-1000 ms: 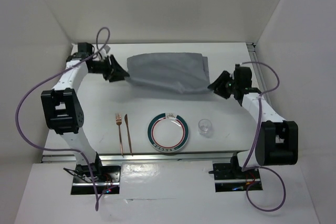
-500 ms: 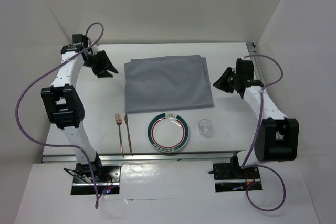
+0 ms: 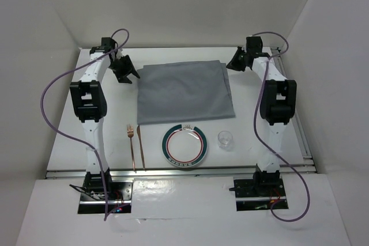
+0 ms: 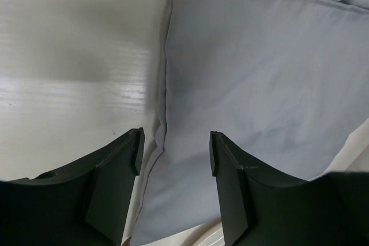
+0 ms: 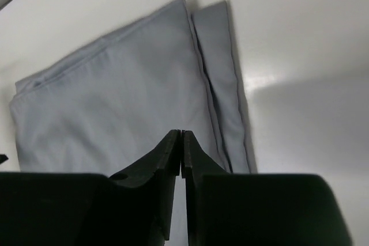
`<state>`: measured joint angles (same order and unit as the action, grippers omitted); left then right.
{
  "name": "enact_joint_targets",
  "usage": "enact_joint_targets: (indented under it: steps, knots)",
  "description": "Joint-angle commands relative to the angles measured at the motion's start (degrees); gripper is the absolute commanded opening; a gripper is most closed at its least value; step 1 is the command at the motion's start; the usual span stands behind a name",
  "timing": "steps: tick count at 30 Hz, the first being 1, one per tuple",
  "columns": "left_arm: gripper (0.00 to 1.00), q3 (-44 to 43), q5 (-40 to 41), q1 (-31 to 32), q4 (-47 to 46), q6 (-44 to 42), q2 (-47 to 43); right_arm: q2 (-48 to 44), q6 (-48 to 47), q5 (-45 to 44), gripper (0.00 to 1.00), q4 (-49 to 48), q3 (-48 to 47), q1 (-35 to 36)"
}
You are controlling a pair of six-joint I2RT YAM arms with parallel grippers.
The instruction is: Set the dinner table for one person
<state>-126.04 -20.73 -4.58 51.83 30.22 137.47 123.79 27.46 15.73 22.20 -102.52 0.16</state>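
A grey square cloth (image 3: 183, 91) lies flat on the white dinner table (image 3: 109, 119), also seen in the left wrist view (image 4: 259, 79) and the right wrist view (image 5: 115, 96). In front of it stand a plate (image 3: 184, 146) with a green and red rim, a clear glass (image 3: 225, 140) to its right, and a copper fork (image 3: 131, 142) and knife (image 3: 140, 145) to its left. My left gripper (image 3: 131, 75) is open and empty above the cloth's far left corner (image 4: 175, 142). My right gripper (image 3: 232, 61) is shut and empty above the cloth's far right corner (image 5: 181, 135).
White panels wall the table at the back and both sides. A metal rail (image 3: 179, 170) runs along the near edge. Purple cables loop from both arms.
The cloth was held up spread out between both grippers, then lay flat. Both grippers have let go and moved to the cloth's back corners. The right gripper has shut.
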Motion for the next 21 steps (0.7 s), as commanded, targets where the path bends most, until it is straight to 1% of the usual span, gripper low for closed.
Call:
enact_joint_targets:
  steps: [1,3,5,7,12,15,17,21]
  knots:
    - [0.66,-3.3,0.1,-0.1,-3.8,1.9,-0.1,8.4,-2.3,1.2,0.23,3.5,-12.4,1.9]
    - [0.66,-4.0,0.1,-0.1,-6.1,2.5,1.0,11.6,-2.9,0.7,0.34,4.3,-16.6,2.6]
    - [0.66,-6.1,0.1,-0.1,-6.1,3.1,3.8,15.8,-2.9,0.7,0.45,5.1,-21.8,2.6]
    - [0.67,-8.5,0.1,-0.1,-6.1,3.6,5.6,17.7,-2.9,0.7,0.5,5.7,-24.2,2.6]
    - [0.67,-9.7,0.9,0.4,-9.6,4.9,8.3,22.8,-2.9,1.3,0.5,5.1,-29.5,2.6]
    - [0.68,-12.4,0.9,0.4,-10.1,5.6,11.0,25.8,-2.9,1.9,0.5,5.9,-33.1,2.6]
    - [0.68,-12.4,-0.5,0.4,-10.7,6.1,12.2,26.4,-2.9,2.5,0.5,5.9,-33.6,2.6]
    - [0.61,-11.9,-3.3,0.4,-11.4,6.1,12.7,25.7,-2.9,3.9,0.46,4.6,-31.3,2.6]
